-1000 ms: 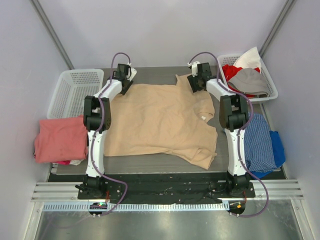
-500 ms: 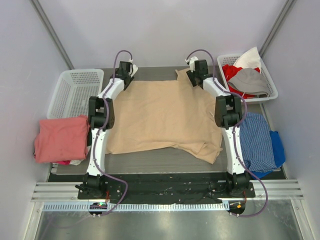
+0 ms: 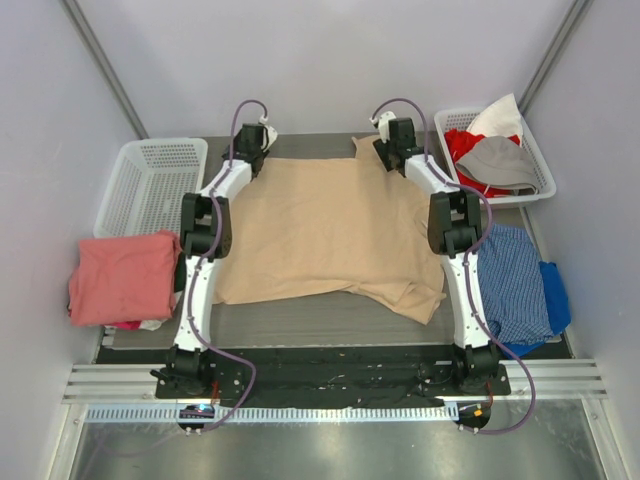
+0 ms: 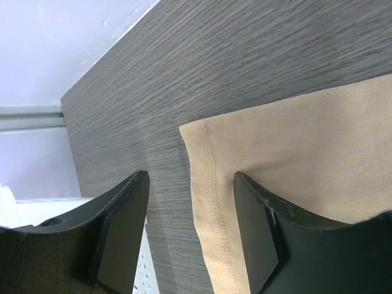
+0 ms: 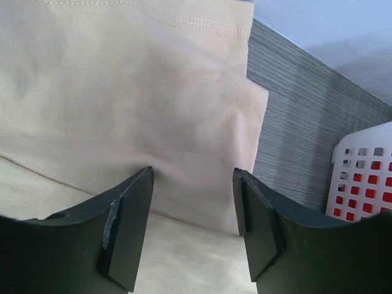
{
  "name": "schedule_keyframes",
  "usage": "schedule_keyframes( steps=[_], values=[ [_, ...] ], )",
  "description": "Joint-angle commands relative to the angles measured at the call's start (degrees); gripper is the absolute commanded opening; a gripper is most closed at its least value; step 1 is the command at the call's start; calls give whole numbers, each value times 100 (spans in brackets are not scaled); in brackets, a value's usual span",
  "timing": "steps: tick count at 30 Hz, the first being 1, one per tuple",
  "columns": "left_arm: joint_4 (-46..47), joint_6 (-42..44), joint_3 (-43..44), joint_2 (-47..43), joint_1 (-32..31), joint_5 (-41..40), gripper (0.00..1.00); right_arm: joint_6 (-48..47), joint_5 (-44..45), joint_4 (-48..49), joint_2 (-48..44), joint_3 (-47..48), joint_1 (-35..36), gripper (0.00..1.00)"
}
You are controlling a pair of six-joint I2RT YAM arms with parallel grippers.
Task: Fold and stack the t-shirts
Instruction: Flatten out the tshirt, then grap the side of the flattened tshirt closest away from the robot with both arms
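Observation:
The tan t-shirt [image 3: 330,225] lies spread flat on the dark table [image 3: 300,325], with its near right corner rumpled. My left gripper [image 3: 250,150] is open over the shirt's far left corner. In the left wrist view the gripper [image 4: 191,177] straddles the stitched hem [image 4: 214,184] without gripping it. My right gripper [image 3: 393,150] is open over the far right corner. In the right wrist view it [image 5: 193,173] has a folded flap of the tan cloth [image 5: 122,79] between the jaws, not pinched. The salmon-pink t-shirt [image 3: 122,278] lies folded at the table's left edge.
A white basket [image 3: 155,185] stands at the far left. Another white basket [image 3: 540,170] at the far right holds red, grey and white clothes; its corner shows in the right wrist view [image 5: 367,177]. A blue checked garment [image 3: 515,285] lies at the right edge.
Both arms have reached farther back, drawing the tan shirt's far edge back. The shirt's right side is still rumpled.

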Motion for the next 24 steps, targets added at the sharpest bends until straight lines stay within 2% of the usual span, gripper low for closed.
schedule_keyframes(
  steps=[1,8,16,19,22,23,24],
  values=[
    [315,-173,-312,-448,26,-167,63,-6,190,-268,-306,-137,-74,64],
    [491,-235,-849,-1387,-61,-290,72,170,67,-242,-1360,-752,40,76],
    [386,-332,-1551,-2513,-158,-308,87,231,-108,-468,-2949,-1912,180,80],
    [-333,-393,-2043,-3172,-167,52,87,171,-267,-1145,-3512,-2439,294,80],
    [-1142,-507,-3017,-4059,-185,798,87,-48,-179,-1612,-4267,-3483,532,77],
    [-1318,-499,-3664,-4305,-219,930,86,-102,-153,-1613,-4488,-4209,610,77],
    [-1389,-472,-4001,-4864,-246,1219,86,-146,-83,-1639,-4699,-4564,759,76]
  ],
)
